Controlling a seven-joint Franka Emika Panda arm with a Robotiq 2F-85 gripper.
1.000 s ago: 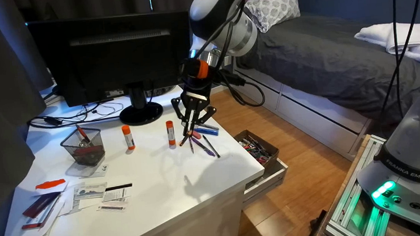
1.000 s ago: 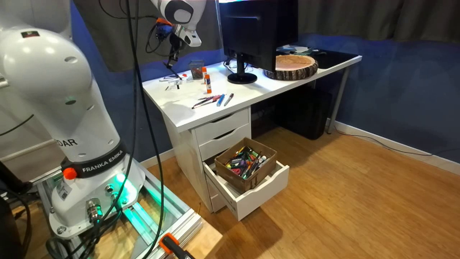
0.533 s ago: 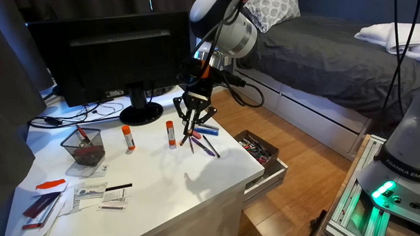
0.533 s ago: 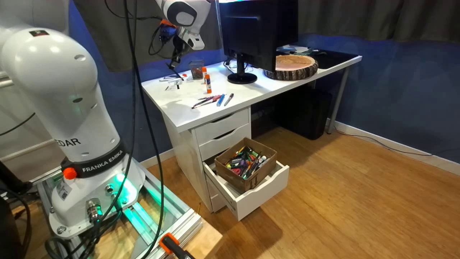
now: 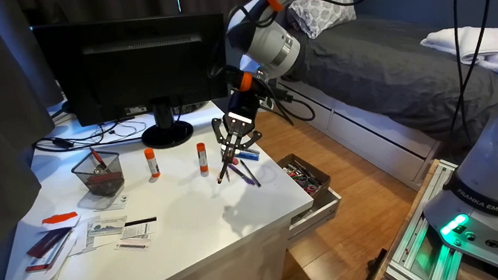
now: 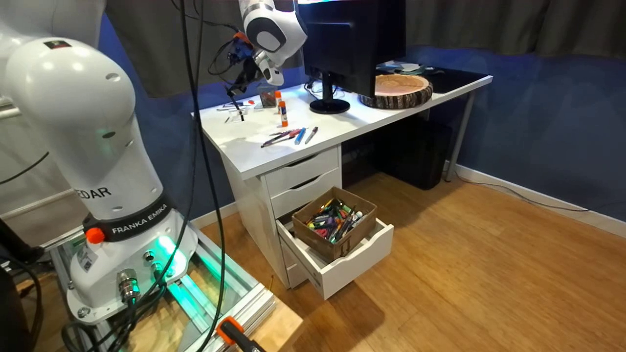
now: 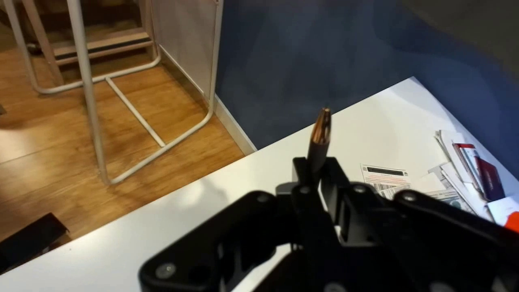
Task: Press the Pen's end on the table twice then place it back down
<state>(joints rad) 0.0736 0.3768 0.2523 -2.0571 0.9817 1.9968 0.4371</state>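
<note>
End effector clenched on the pen, copper-colored tip poking out in wrist view. In an exterior view pen slants tip-end down over the tabletop; can't tell if it touches. Loose close by: purple pen, black pen, blue marker. Glue stick upright nr the end effector; 2nd glue stick, also upright, btwn that one & the wire cup. Cards + papers spread out nr the cup, dark red booklet on top of papers. Monitor stands on tabletop. Open drawer has box w/ lots of pens/markers.
</note>
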